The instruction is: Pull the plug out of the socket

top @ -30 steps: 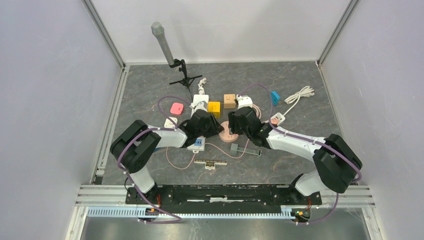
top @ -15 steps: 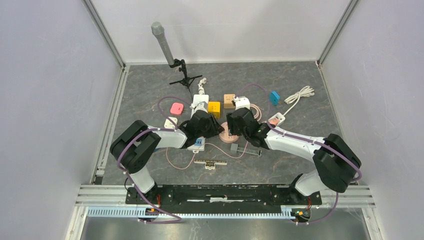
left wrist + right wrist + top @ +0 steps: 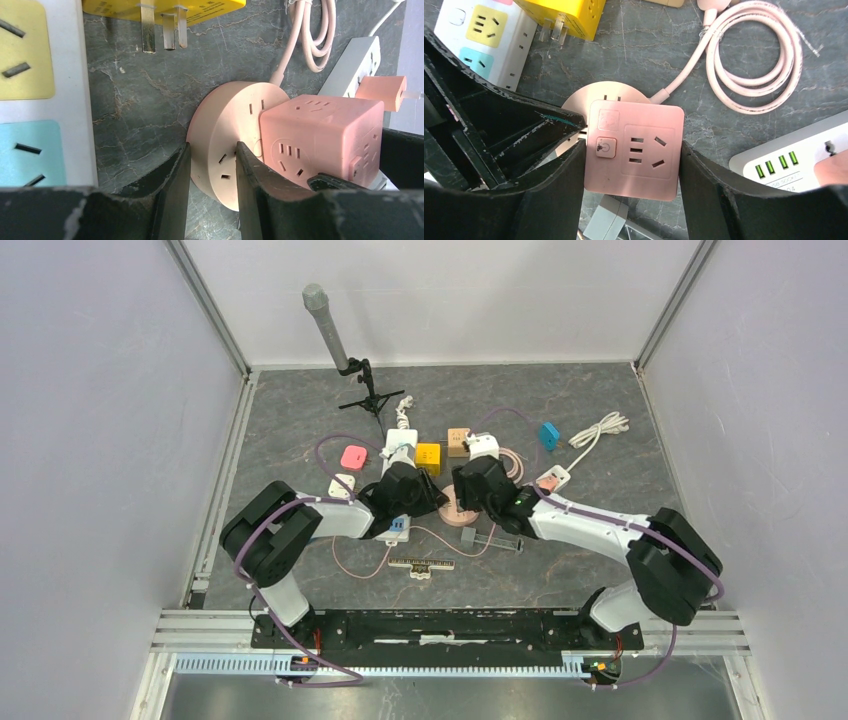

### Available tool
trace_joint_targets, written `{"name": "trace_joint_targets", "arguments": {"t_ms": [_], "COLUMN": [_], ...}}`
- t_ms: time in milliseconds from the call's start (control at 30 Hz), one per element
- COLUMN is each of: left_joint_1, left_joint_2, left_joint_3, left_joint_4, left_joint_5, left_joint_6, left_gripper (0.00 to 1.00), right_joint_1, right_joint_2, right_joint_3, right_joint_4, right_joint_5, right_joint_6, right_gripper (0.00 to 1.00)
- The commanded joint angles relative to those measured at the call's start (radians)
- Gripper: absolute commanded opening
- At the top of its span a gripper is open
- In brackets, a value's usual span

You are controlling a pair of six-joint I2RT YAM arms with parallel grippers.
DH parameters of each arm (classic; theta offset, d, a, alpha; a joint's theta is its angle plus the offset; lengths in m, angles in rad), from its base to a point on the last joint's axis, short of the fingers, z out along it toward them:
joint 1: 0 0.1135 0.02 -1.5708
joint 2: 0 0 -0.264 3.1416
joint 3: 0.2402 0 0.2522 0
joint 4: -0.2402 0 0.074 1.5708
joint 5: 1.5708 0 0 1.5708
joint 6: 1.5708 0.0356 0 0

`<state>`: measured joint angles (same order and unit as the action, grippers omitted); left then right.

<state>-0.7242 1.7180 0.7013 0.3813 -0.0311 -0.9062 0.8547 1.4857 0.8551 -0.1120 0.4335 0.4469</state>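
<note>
A round pink socket (image 3: 225, 135) lies at the table's middle (image 3: 456, 513), with a pink cube plug (image 3: 320, 130) set against its face. My left gripper (image 3: 212, 150) is shut on the round socket's rim, one finger on each side. My right gripper (image 3: 633, 147) is shut on the pink cube plug (image 3: 644, 165), fingers pressed on its two sides. The round socket (image 3: 606, 90) shows behind the cube's upper left. In the top view both grippers, left (image 3: 432, 498) and right (image 3: 468, 496), meet over the socket and hide the cube.
A yellow cube adapter (image 3: 165, 7) and a white strip with yellow and blue outlets (image 3: 30, 90) lie just left. A coiled pink cable (image 3: 754, 65) and a white strip with green ports (image 3: 789, 160) lie right. A ruler (image 3: 421, 565) lies in front; a microphone stand (image 3: 340, 350) at the back.
The right gripper has shifted slightly to the left, both grippers staying closed on the socket and the cube. Nothing else has moved.
</note>
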Motion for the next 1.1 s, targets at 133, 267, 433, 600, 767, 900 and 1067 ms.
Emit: {"name": "trace_joint_targets", "arguments": {"t_ms": [133, 267, 433, 600, 767, 900, 1067], "left_joint_1": [-0.004, -0.004, -0.004, -0.004, -0.004, -0.004, -0.005], "left_joint_2": [0.091, 0.097, 0.105, 0.102, 0.098, 0.098, 0.098], "left_joint_3": [-0.048, -0.041, -0.041, -0.046, -0.051, -0.059, -0.061], "left_joint_4": [-0.198, -0.202, -0.208, -0.208, -0.208, -0.208, -0.206], "left_joint_5": [-0.080, -0.084, -0.093, -0.097, -0.101, -0.100, -0.089], "left_joint_6": [0.066, 0.067, 0.074, 0.079, 0.086, 0.089, 0.086], "left_gripper": [0.31, 0.31, 0.31, 0.31, 0.31, 0.31, 0.31], "right_joint_1": [0.035, 0.104, 0.093, 0.057, 0.093, 0.124, 0.122], "right_joint_2": [-0.079, 0.048, -0.029, -0.119, 0.000, 0.028, 0.006], "right_joint_3": [0.015, 0.124, 0.114, 0.085, 0.102, 0.119, 0.140], "right_joint_4": [0.151, -0.010, 0.053, 0.129, 0.051, 0.038, -0.063], "right_joint_5": [-0.257, -0.101, -0.188, -0.275, -0.222, -0.199, -0.063], "right_joint_6": [0.057, -0.004, -0.017, 0.010, 0.025, 0.041, 0.054], "right_gripper": [0.00, 0.00, 0.00, 0.00, 0.00, 0.00, 0.00]}}
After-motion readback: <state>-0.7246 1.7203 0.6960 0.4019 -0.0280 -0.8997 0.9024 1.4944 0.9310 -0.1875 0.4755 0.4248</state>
